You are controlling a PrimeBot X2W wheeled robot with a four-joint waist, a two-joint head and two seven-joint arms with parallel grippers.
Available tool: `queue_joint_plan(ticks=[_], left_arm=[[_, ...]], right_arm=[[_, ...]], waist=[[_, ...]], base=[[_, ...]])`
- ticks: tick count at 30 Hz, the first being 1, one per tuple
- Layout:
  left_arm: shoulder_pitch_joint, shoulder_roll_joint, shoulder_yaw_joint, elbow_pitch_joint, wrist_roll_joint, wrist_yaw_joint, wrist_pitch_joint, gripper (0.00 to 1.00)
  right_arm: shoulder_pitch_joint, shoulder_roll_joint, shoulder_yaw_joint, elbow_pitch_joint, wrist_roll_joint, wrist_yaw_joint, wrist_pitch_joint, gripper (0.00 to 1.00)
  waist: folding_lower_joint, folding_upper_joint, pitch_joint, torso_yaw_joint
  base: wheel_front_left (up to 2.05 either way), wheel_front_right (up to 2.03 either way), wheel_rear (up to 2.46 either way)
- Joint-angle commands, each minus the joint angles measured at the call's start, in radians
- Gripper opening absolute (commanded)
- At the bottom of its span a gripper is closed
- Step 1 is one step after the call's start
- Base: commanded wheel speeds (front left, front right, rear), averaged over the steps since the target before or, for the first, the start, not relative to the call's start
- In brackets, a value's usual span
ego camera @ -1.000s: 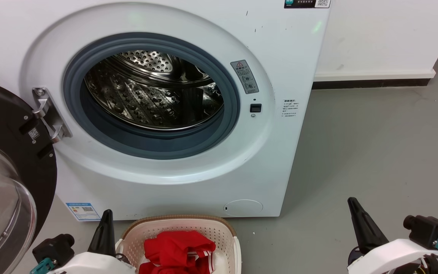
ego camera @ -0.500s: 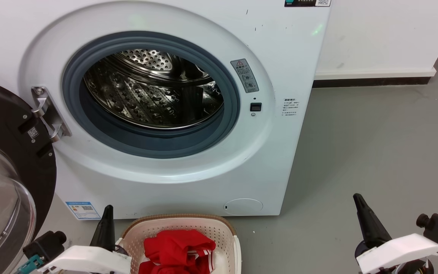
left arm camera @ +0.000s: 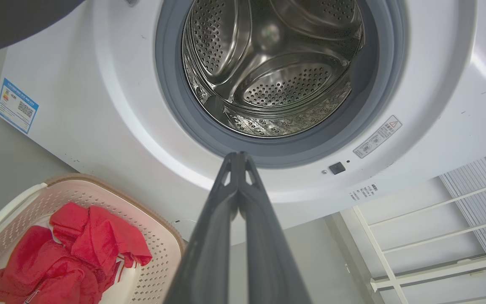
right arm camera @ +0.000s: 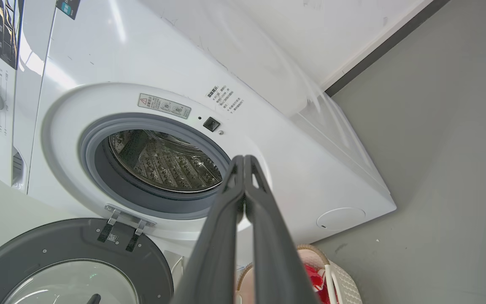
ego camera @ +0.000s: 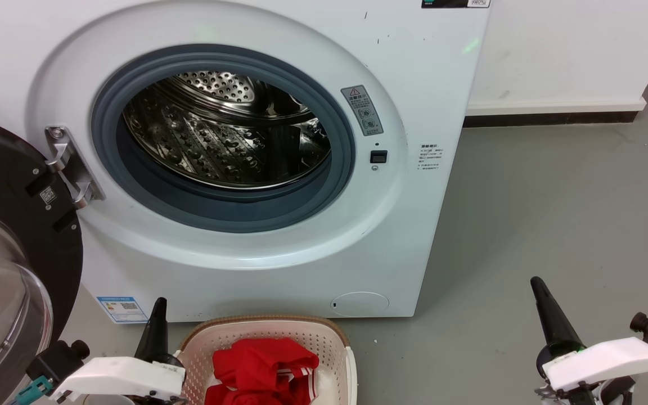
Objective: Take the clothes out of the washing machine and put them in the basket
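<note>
Head view: clothes [ego camera: 262,365] lay in basket [ego camera: 270,322], washing machine [ego camera: 279,270] empty.
Fingers: left gripper [left arm camera: 238,155], right gripper [right arm camera: 244,158] clenched, empty.
Finish: judged done; retreat wide of basket.

Red clothes [ego camera: 262,371] crumpled in basket [ego camera: 324,337]; washing machine [ego camera: 403,225] open.

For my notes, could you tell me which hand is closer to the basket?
The left hand, right beside the basket; the right hand stands far off over the floor.
</note>
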Motion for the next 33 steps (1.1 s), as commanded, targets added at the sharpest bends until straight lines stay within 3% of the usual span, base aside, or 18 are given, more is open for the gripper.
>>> queue_joint_plan(ticks=[1, 33], left_arm=[[-0.027, 0.003, 0.004, -0.005, -0.040, -0.010, 0.009, 0.00], [-0.076, -0.008, 0.035, 0.032, -0.440, -0.036, 0.093, 0.00]], right_arm=[[-0.028, -0.005, -0.005, 0.001, 0.043, 0.000, 0.003, 0.00], [-0.078, -0.003, -0.053, 0.064, 0.451, 0.000, 0.038, 0.00]], waist=[[0.0000, 0.0000, 0.001, 0.000], [0.0000, 0.0000, 0.015, -0.001]], base=[[0.00, 0.00, 0.00], [0.00, 0.00, 0.00]])
